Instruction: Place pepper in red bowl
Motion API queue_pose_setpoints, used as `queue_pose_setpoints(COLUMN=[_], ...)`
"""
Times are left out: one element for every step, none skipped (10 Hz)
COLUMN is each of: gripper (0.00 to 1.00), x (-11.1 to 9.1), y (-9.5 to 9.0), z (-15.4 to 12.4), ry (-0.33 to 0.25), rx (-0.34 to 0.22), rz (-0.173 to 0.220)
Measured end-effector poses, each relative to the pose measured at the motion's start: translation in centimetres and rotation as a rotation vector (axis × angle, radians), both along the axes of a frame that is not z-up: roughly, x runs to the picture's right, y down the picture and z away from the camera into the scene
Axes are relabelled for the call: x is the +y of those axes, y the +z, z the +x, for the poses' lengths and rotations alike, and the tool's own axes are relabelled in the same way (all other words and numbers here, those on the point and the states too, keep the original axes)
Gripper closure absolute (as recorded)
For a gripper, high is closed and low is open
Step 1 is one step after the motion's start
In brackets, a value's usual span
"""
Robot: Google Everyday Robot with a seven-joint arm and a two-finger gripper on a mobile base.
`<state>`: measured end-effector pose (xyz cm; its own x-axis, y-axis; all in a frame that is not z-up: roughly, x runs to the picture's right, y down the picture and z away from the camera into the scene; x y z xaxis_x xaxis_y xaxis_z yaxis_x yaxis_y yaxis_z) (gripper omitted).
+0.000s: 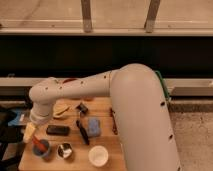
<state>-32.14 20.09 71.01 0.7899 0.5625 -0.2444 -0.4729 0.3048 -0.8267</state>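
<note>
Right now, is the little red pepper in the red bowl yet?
Not yet: a slim red shape, likely the pepper, sits in the blue cup on the wooden table. In hand: the gripper hangs just above and beside it. Left: grasping the pepper and placing it in the red bowl.
</note>
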Motion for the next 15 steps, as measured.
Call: queue_pose_setpoints(gripper=[0.20, 0.20, 0.20, 0.21, 0.24, 0.35, 0.44, 0.55, 0.65, 0.74, 0.85, 0.95, 0.99, 1.00, 1.00], x=[0.6, 1.5, 2.1, 2.7, 3.0, 3.3, 3.3, 3.4, 3.3, 3.4, 3.3, 3.3, 3.2, 3.0, 2.8], y=[0.3, 0.6, 0.9, 1.1, 1.2, 1.1, 1.0, 0.9, 0.8, 0.7, 0.5, 0.5, 0.3, 0.1, -0.2], z=[-0.5, -1.1, -1.4, -1.6, -1.8, -2.1, -2.2, -2.4, -2.6, -2.7, -2.9, -3.0, -3.1, -3.2, -3.2], ry=[0.007, 0.013, 0.019, 0.025, 0.027, 0.028, 0.030, 0.032, 0.034, 0.034, 0.035, 0.037, 0.039, 0.040, 0.041], rx=[-0.020, -0.042, -0.053, -0.062, -0.069, -0.076, -0.081, -0.085, -0.089, -0.091, -0.096, -0.100, -0.104, -0.110, -0.115], rz=[-0.022, -0.048, -0.066, -0.081, -0.087, -0.087, -0.084, -0.082, -0.079, -0.078, -0.075, -0.073, -0.069, -0.057, -0.049])
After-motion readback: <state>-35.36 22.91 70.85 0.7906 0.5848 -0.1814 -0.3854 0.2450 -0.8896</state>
